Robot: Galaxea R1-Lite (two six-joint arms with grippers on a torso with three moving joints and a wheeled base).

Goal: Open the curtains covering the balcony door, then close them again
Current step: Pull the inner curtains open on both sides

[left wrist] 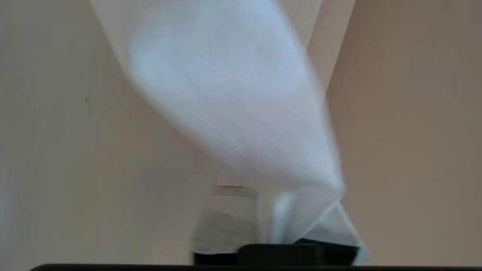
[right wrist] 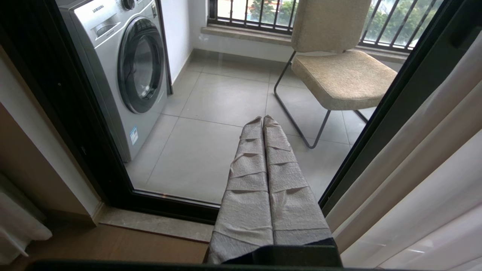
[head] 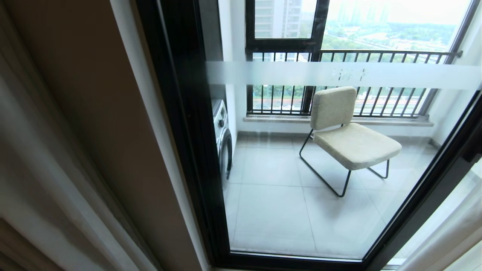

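Note:
The balcony door (head: 188,131) stands uncovered, its glass crossed by a frosted stripe (head: 301,73). The curtains are pulled aside: a beige-grey panel (head: 34,177) at the far left and pale panels (head: 455,233) at the lower right, the latter also in the right wrist view (right wrist: 414,180). No arm shows in the head view. In the left wrist view a blurred fold of the sheer white curtain (left wrist: 241,98) drapes over my left gripper (left wrist: 280,210), whose taped fingers (left wrist: 222,233) stand slightly apart with fabric lying between them. My right gripper (right wrist: 263,119) is shut and empty, low before the door.
Behind the glass a beige chair (head: 350,139) on a black wire frame stands on the tiled balcony, and a silver washing machine (right wrist: 124,64) sits at the left. A black-framed window with railing bars (head: 376,56) closes the back. A brown wall strip (head: 113,143) lies between the left curtain and the door frame.

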